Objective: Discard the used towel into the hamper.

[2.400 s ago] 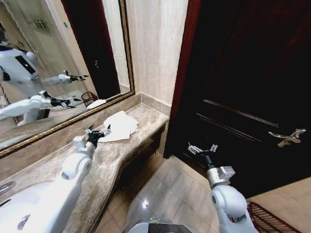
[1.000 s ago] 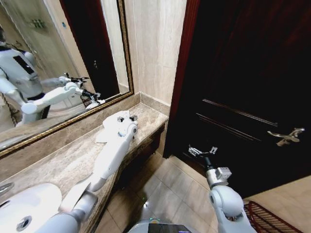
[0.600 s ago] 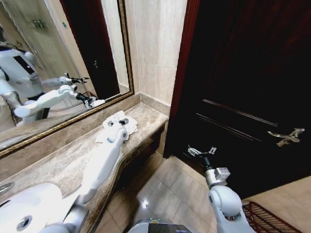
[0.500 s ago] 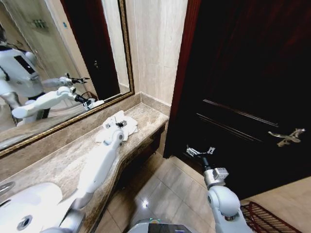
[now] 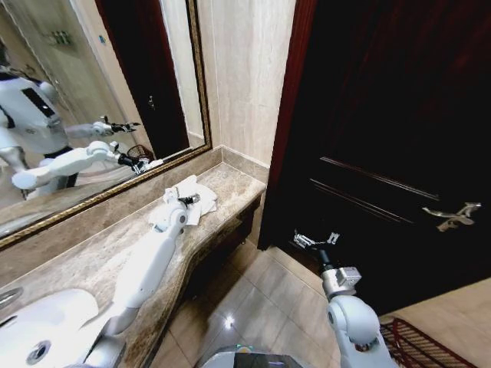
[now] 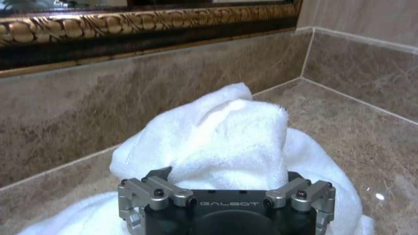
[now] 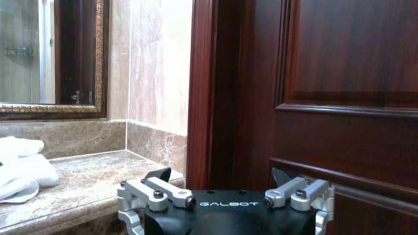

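Note:
The white towel [image 5: 201, 196] lies bunched near the far end of the marble counter [image 5: 115, 253], close to the corner of the wall. My left gripper [image 5: 186, 200] is pressed down into it. In the left wrist view the towel [image 6: 228, 132] rises in a peak between the spread fingers of the left gripper [image 6: 225, 175], which is open. My right gripper [image 5: 314, 240] hangs open over the floor in front of the dark door, holding nothing, and is also seen as the right gripper [image 7: 220, 177]. A piece of the red-brown wire hamper [image 5: 406, 345] shows on the floor at the lower right.
A gold-framed mirror [image 5: 92, 92] runs along the wall behind the counter. A white sink [image 5: 38, 322] sits at the counter's near left. The dark wooden door [image 5: 383, 115] with a lever handle [image 5: 456, 215] stands on the right. Tiled floor [image 5: 261, 299] lies between counter and door.
My left arm reached out over the towel, then drew back a little and lowered onto it. The towel went from folded flat to bunched up. The right arm barely moved.

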